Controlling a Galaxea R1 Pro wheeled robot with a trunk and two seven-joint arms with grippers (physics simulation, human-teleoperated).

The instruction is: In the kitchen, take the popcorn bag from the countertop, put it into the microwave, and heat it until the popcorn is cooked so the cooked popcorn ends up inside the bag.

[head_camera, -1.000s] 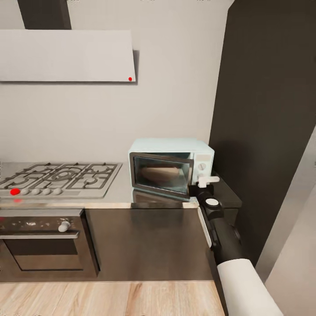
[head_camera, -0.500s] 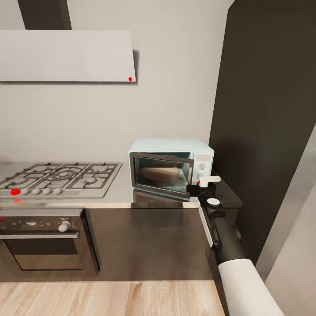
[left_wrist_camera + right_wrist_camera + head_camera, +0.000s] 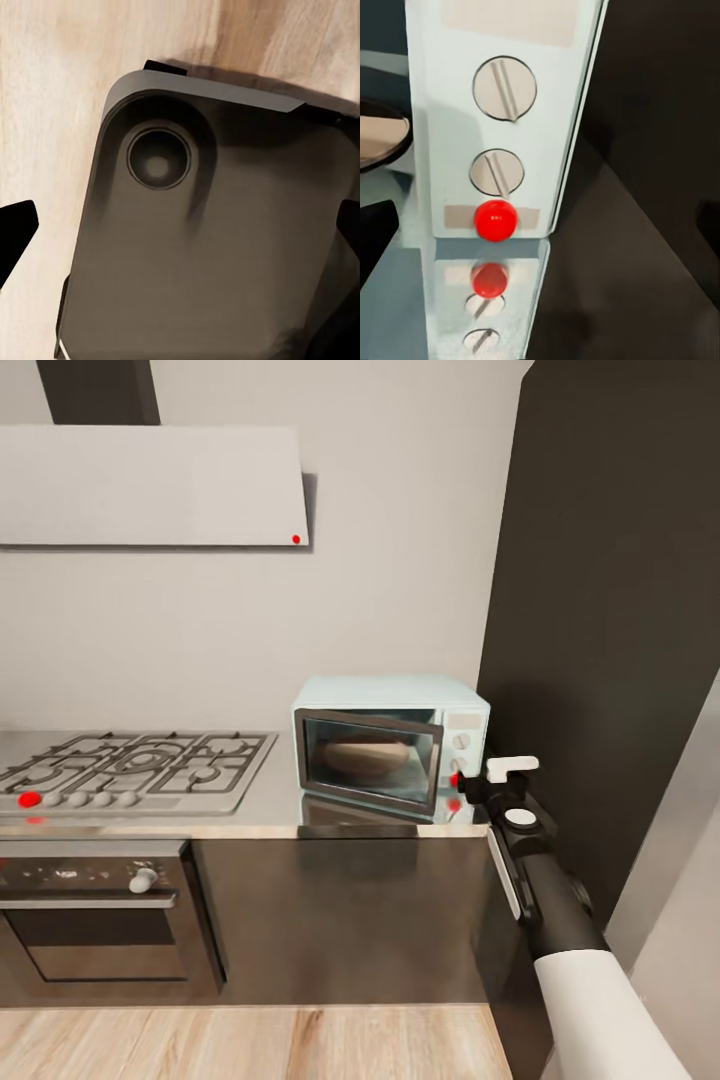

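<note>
Boxy pale-blue microwave on glossy countertop — right end effector spread open.

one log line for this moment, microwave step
phase: heating | microwave: door ajar, red light on | popcorn bag: inside | right gripper: at control panel, touching nothing | left gripper: state unclear

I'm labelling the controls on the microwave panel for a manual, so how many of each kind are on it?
On the microwave control panel, right wrist view:
Round knobs: 2 (upper knob, lower knob)
Red indicator light: 1
Total: 3
The shapes below the panel are their reflections in the glossy countertop, not counted.
</note>
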